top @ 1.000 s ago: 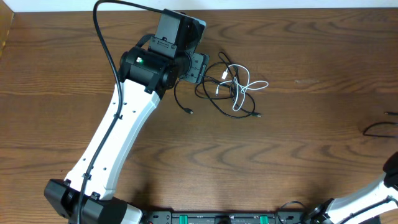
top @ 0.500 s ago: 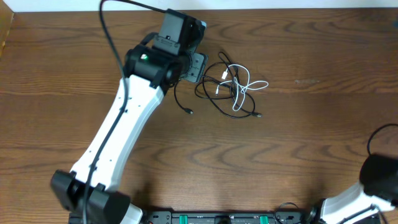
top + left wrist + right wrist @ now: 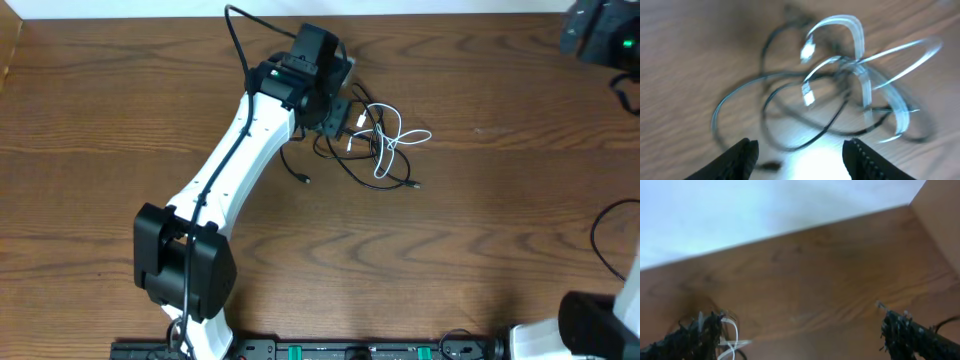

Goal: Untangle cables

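From above, we see the thin white cable and the thin black cable looped through one another in a loose knot on the brown wood-grain counter, toward its far edge and just right of the middle. The left hand sits at the left rim of that knot, at the end of a long white arm with black joints. The overhead view does not show its jaws. The left wrist view does: its two dark, ribbed fingertips stand apart, open above the tangle, with bare counter between them. That view is blurred, but it brings out the flat, glossy white cable, its two small plug ends, and the rounder, matte black cable curving beneath. We cannot tell whether the fingers touch either cord. Overhead, the right hand shows in the far right corner, well apart from the cables, and black and white parts of its arm in the near right corner. The right wrist view shows the right hand spread wide and holding nothing, and a pale wall behind the counter's edge.
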You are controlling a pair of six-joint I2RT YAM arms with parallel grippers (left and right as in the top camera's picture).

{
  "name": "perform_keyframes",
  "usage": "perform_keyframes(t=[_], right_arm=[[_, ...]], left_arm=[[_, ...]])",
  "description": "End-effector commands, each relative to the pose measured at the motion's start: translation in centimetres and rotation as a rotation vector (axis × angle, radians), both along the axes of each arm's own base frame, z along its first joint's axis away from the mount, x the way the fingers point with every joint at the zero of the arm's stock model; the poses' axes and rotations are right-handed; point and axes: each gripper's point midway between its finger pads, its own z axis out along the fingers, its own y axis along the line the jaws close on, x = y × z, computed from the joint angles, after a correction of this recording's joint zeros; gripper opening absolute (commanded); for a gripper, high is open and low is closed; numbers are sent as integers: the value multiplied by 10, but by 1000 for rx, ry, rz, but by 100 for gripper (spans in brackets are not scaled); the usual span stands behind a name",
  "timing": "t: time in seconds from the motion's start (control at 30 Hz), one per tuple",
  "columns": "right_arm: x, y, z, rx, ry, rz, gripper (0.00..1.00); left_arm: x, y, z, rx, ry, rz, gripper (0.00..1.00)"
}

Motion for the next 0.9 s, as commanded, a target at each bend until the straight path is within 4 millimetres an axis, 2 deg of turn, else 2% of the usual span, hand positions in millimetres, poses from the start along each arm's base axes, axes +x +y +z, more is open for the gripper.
perform_keyframes(t=[0.0,0.17,0.23,0.33,0.57,0.67,0.87], right_arm=[[8,14,-17,-22,53,34,99],[8,21,-17,-54,60,35,99],[7,26,-18,-54,62,46,99],[7,32,-18,-55,62,60,99],[5,40,-20,-56,75,82,99],[5,42,-20,-56,75,87,99],[5,44,-20,-56,75,91,99]], left_arm=[[-3,-34,37,-220,-28,-69,60],[9,-57,60,-376,-67,-56,60],[11,-61,59,-380,-74,-60,60],[13,-62,50,-367,-60,-57,60],[19,-66,5,-332,22,-45,60],[19,-69,-8,-321,47,-45,60],[19,-69,-15,-315,59,-43,60]])
